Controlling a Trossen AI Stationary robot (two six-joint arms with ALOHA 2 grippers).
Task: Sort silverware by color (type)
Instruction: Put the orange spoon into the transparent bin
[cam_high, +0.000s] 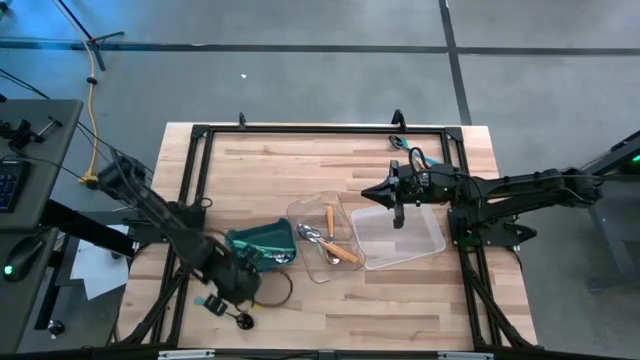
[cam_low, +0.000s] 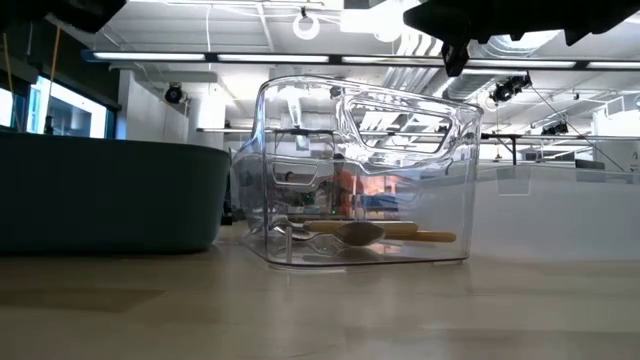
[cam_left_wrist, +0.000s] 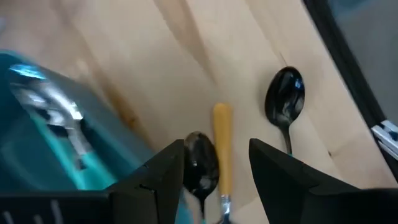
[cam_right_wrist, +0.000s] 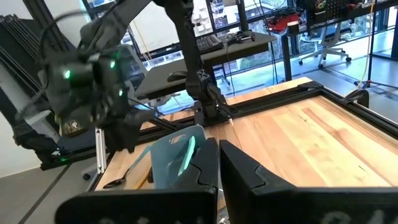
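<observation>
Item: silverware, small spoons, mixed lot, part sorted. Location: several pieces with slim orange handles (cam_high: 331, 221) and silver heads lie in the nearer clear plastic tray (cam_high: 318, 268) at worktop centre; a second clear plastic tray (cam_high: 428, 243) sits just beside it at 3 o'clock; more pieces rest in the teal rectangular bin (cam_high: 262, 241) at 9 o'clock of the trays. On the bare wooden worktop (cam_high: 300, 160) beside the bin lie an orange-handled spoon (cam_left_wrist: 222, 146), a black-headed spoon (cam_left_wrist: 200, 163) touching it, and another black-headed spoon (cam_left_wrist: 285, 99) apart. Left gripper (cam_left_wrist: 216, 167): fingers spread, high above the orange handle and the black head. Right gripper (cam_right_wrist: 219, 163): fingers pressed together, empty, above the second tray. Handling, judged: light, rigid, glossy and likely slippery; lies flat, so pinch across the slim handle mid-length, clear of the neighbouring spoon.
</observation>
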